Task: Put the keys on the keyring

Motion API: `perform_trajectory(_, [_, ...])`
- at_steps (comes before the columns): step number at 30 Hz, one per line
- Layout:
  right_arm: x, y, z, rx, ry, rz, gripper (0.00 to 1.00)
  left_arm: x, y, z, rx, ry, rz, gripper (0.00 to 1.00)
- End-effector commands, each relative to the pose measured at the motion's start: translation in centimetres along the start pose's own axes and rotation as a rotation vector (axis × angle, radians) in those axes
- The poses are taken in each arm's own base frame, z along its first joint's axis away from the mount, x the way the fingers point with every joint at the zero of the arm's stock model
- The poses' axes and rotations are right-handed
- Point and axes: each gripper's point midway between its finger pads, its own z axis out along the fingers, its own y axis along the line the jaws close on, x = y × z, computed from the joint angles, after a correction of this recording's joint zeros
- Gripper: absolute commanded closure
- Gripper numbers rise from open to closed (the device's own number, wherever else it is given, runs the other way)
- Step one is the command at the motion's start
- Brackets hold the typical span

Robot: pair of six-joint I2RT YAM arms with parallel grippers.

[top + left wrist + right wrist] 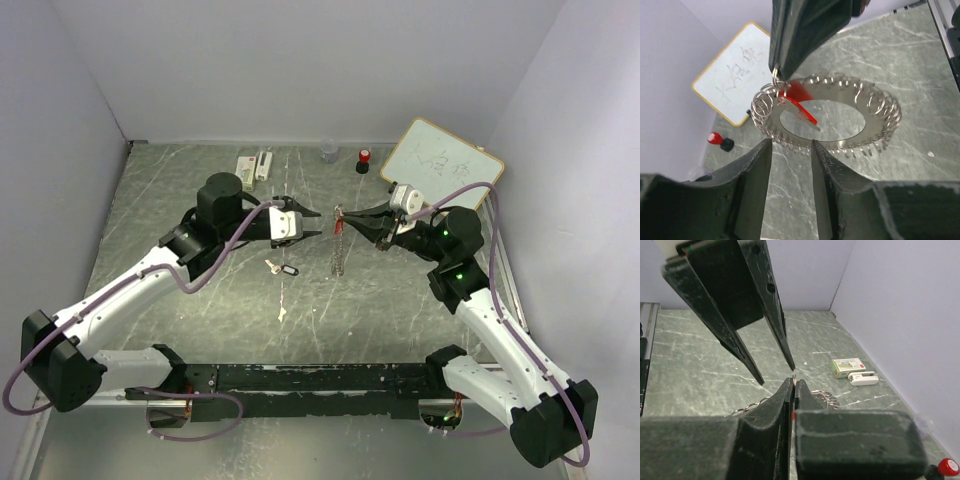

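Note:
The keyring (875, 107), a large metal ring edged with wire loops, hangs from my right gripper (340, 212), which is shut on its upper rim. The red-headed key (799, 102) lies against the ring just under that grip. In the right wrist view the right gripper (794, 382) pinches the thin metal edge, with ring loops (826, 398) showing behind it. My left gripper (790, 152) stands open just short of the ring, nothing between its fingers (782, 342); in the top view the left gripper (319, 224) faces the right one. The black-headed key (286, 268) lies on the table.
A small whiteboard (442, 165) leans at the back right. A red-topped black cylinder (365, 160), a clear cup (328, 150) and a box with a white stapler-like item (256, 165) stand along the back. A small pale piece (283, 313) lies near the front.

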Motion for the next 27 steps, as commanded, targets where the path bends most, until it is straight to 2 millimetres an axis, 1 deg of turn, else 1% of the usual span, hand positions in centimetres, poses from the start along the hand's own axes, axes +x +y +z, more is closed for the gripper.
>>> perform_trajectory(1, [-2.7,-0.7,0.2,0.012,-0.061,-0.055,1.00,-3.3,1.6,-0.7,-0.071,-0.119,0.076,0.52])
perform_trajectory(6, [-2.7,-0.3,0.3,-0.013,-0.069,-0.051,1.00,-4.4,1.7,-0.4,-0.069,-0.179,0.085,0.50])
perform_trajectory(17, [-2.9,0.1,0.6,-0.049,-0.094,-0.037,1.00,-4.5,1.8,1.2,-0.027,-0.213,0.068,0.53])
perform_trajectory(27, [-2.8,0.4,0.6,-0.062,-0.098,-0.034,1.00,-5.0,1.9,1.6,-0.020,-0.236,0.070,0.58])
